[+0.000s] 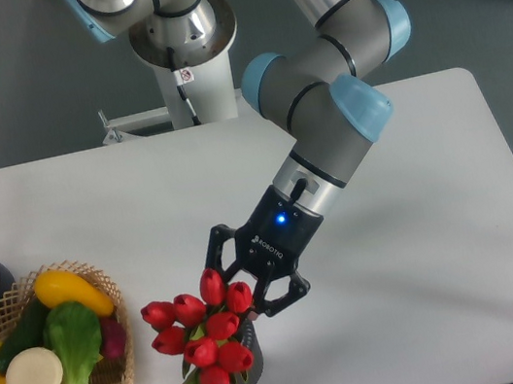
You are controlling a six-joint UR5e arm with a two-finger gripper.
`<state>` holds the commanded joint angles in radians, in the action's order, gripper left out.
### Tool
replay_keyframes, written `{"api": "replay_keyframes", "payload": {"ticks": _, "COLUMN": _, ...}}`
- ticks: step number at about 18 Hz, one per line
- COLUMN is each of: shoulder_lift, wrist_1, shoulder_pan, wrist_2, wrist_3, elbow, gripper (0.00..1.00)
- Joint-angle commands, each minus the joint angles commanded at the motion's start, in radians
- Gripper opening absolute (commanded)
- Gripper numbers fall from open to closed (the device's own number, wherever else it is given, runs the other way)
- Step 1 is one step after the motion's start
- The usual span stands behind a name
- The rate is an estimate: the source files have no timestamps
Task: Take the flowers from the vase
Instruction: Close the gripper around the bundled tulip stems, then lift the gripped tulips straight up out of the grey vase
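fingers [236, 287] pinching top of flowers [202, 337]; flowers in vase [244, 374] on table [420, 224]

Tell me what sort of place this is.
Likely a robot lab or test bench: an arm on a pedestal works over a bare white table set with props, red flowers in a vase and a basket of vegetables.

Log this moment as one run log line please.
phase: grasping | gripper: closed around the top of the flowers | flowers: not lifted, stems in vase | vase: upright on table
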<state>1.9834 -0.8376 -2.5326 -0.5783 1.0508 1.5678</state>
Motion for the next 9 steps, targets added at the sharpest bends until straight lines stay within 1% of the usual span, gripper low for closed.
{"api": "replay_keyframes", "payload": {"ticks": 6, "shoulder_lift": -0.028, "wrist_1": -0.002, "shoulder_pan": -0.014, "wrist_2": 0.002, "wrist_3": -0.006, "elbow": -0.003, "gripper": 0.00}}
{"api": "replay_keyframes", "payload": {"ticks": 9, "shoulder_lift": -0.040, "wrist_1": -0.002, "shoulder_pan": -0.017, "wrist_2": 0.002, "wrist_3": -0.035, "elbow": -0.003, "gripper": 0.00}}
